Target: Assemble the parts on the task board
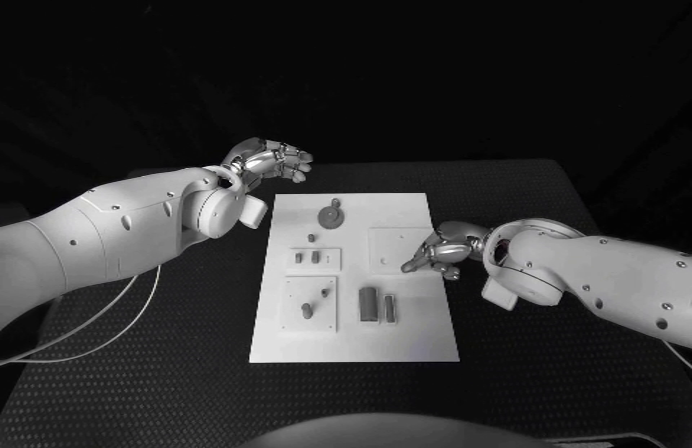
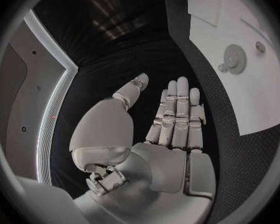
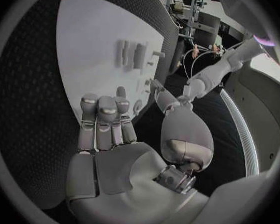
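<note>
Task board [image 1: 418,338] lay mid tabletop [image 1: 173,368], gear [image 1: 333,214] at far end. Left hand [image 1: 268,160] released, empty, off far-left corner. Right hand [image 1: 444,251] empty, fingers together, over right edge. Best approach slow, pinch pt squarely

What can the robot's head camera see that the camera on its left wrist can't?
Only the head view shows the whole right robot hand over the task board's right side, and the two dark bars and the small pegs nearer the robot.

Only the left wrist view shows the left robot hand's palm side, its fingers held straight and close together, holding nothing.

Both show the left robot hand, the white task board and the round gear lying at its far end.
</note>
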Robot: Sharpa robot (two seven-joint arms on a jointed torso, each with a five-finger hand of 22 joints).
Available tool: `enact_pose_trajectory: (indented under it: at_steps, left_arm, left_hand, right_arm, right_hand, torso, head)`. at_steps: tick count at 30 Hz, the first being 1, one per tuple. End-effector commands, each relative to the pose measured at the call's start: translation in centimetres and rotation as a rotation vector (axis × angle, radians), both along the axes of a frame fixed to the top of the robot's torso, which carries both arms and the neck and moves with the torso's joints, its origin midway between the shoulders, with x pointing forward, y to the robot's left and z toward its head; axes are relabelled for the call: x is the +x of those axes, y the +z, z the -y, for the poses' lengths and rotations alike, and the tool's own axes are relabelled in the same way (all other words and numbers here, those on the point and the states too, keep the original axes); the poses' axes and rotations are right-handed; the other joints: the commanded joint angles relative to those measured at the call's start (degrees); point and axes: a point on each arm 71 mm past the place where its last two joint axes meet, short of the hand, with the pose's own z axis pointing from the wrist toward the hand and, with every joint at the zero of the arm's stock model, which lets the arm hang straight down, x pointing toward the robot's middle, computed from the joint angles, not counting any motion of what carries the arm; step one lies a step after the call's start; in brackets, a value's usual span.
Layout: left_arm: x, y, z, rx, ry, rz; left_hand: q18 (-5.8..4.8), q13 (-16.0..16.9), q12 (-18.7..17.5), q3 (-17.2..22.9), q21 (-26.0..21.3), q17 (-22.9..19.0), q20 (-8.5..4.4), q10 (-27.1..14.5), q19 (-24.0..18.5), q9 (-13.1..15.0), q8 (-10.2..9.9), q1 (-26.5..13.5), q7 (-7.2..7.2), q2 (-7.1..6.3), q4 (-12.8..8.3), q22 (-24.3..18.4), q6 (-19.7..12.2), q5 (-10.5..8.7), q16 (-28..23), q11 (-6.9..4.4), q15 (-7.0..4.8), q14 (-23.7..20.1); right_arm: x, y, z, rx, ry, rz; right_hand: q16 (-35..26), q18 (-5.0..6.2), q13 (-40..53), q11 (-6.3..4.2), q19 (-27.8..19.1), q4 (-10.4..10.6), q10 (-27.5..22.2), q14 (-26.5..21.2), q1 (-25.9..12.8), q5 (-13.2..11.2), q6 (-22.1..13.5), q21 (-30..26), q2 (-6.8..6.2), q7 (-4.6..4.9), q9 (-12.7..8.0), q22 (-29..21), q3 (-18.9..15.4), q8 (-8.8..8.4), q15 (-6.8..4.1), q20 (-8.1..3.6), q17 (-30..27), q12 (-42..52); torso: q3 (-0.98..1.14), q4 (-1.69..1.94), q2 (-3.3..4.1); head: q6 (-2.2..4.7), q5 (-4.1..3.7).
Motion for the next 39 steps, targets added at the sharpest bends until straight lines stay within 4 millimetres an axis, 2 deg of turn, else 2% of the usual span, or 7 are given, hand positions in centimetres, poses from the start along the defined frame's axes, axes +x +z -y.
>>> enact_pose_trajectory:
  at_steps: [1, 16, 27, 28, 35, 36, 39]
  left_arm:
    - [0.2, 0.2, -0.1, -0.033, 0.008, 0.017]
    - [1.7, 0.4, -0.2, -0.111, 0.055, 0.025]
    - [2.0, 0.3, 0.0, -0.138, 0.058, 0.018]
    - [2.0, 0.1, -0.2, -0.101, 0.074, 0.01]
    - [1.2, -0.2, 0.5, -0.112, 0.092, 0.02]
    - [1.0, -0.3, 0.8, -0.116, 0.097, 0.023]
    - [0.2, -0.6, 1.5, -0.127, 0.116, 0.033]
  left_hand:
    - [0.33, -0.09, -0.15, -0.1, -0.42, 0.11, 0.36, 0.41, -0.32, 0.03, 0.55, -0.4, -0.7, 0.35, 0.31, 1.1, 0.43, -0.21, -0.69, -0.22, 0.57, -0.39]
    - [-0.43, -2.36, -3.27, -0.7, -5.44, -0.85, 3.0, -3.61, -6.39, -1.24, -0.31, -1.23, -2.33, 0.31, 0.29, 0.16, -1.64, -5.33, -9.53, -0.89, 2.87, -11.1]
    - [-0.43, -6.54, -3.03, -1.58, -10.05, -2.19, 5.93, -13.91, -11.75, -1.72, -2.52, -6.56, -4.3, -4.45, 5.17, -0.72, -7.66, -6.42, -13.81, -1.63, 3.75, -18.85]
    - [-0.43, -12.94, -6.86, -28.01, -29.27, -28.36, 2.03, -68.49, -40.13, -28.82, -16.32, -59.1, -9.99, 7.08, 12.8, -23.04, -49.2, -9.26, -30.73, -6.14, -3.58, -58.45]
    - [-0.43, -12.94, -6.86, -28.01, -29.27, -28.36, 2.03, -68.49, -40.13, -28.82, -16.32, -59.1, -9.99, 7.08, 12.8, -33.94, -49.2, -9.26, -30.73, -6.14, -3.58, -58.45]
    - [-0.43, -12.94, -6.86, -28.01, -29.27, -28.36, 2.03, -68.49, -40.13, -28.82, -16.32, -59.1, -9.99, 7.08, 12.8, -74.91, -49.2, -9.26, -30.73, -6.14, -3.58, -58.45]
    - [-0.43, -12.94, -6.86, -28.01, -29.27, -28.36, 2.03, -68.49, -40.13, -28.82, -16.32, -59.1, -9.99, 7.08, 12.8, -74.91, -49.2, -9.26, -30.73, -6.14, -3.58, -58.45]
  right_arm:
    - [2.6, 1.8, 0.5, 0.22, -0.026, 0.142]
    - [9.9, 2.8, 4.2, 0.539, -0.352, 0.195]
    - [10.3, 3.0, 4.5, 0.596, -0.405, 0.203]
    - [10.2, 2.8, 4.6, 0.549, -0.401, 0.196]
    - [9.6, 2.8, 4.1, 0.583, -0.417, 0.213]
    - [9.4, 2.8, 4.0, 0.592, -0.422, 0.218]
    - [8.7, 2.8, 3.5, 0.627, -0.441, 0.236]
  right_hand:
    - [-1.16, 2.05, -0.6, 0.0, -1.69, 0.18, -1.64, -1.67, 2.28, -0.04, -0.19, -0.94, 2.5, 0.37, 0.33, -0.2, -1.15, 0.4, 0.16, 0.61, -0.45, -0.86]
    - [-39.18, -4.32, -37.14, 7.52, -27.77, 0.28, -15.74, -23.54, 8.15, 0.35, -5.98, -28.47, 6.18, 2.7, 0.41, -12.64, 4.07, -0.06, 13.08, 11.25, -25.14, -38.69]
    - [-47.25, -3.72, -51.72, 7.78, -29.87, 0.19, -12.35, -24.41, 8.67, 0.2, -11.94, -36.99, 7.18, 2.63, -1.24, -18.39, -0.13, -0.86, 13.96, 13.85, -34.24, -51.3]
    - [-67.68, -12.9, -61.77, -0.4, -55.92, 16.73, -65.25, -71.44, -41.69, -4.19, -54.99, -66.87, 9.9, -6.45, -28.41, -68.22, -30.66, -14.4, 5.63, 2.04, -61.66, -64.22]
    - [-67.68, -12.9, -61.77, -0.4, -55.92, 16.73, -65.25, -71.44, -41.69, -4.19, -54.99, -66.87, 9.9, -6.45, -28.41, -68.22, -30.66, -14.4, 5.63, 2.04, -61.66, -64.22]
    - [-67.68, -12.9, -61.77, -0.4, -55.92, 16.73, -65.25, -71.44, -41.69, -4.19, -54.99, -66.87, 9.9, -6.45, -28.41, -68.22, -30.66, -14.4, 5.63, 2.04, -61.66, -64.22]
    - [-67.68, -12.9, -61.77, -0.4, -55.92, 16.73, -65.25, -71.44, -41.69, -4.19, -54.99, -66.87, 9.9, -6.45, -28.41, -68.22, -30.66, -14.4, 5.63, 2.04, -61.66, -64.22]
  torso:
    - [-0.21, -0.2, -1.0]
    - [-0.68, -0.56, -3.4]
    - [-0.17, -0.41, -3.93]
    - [-0.34, -0.44, -3.89]
    - [-0.38, 1.1, -5.16]
    - [-0.39, 1.54, -5.52]
    - [-0.42, 2.9, -6.64]
  head:
    - [1.61, -0.27]
    - [6.75, -0.6]
    - [7.91, 0.03]
    - [7.74, -0.05]
    - [8.94, -1.31]
    - [9.28, -1.67]
    - [10.34, -2.78]
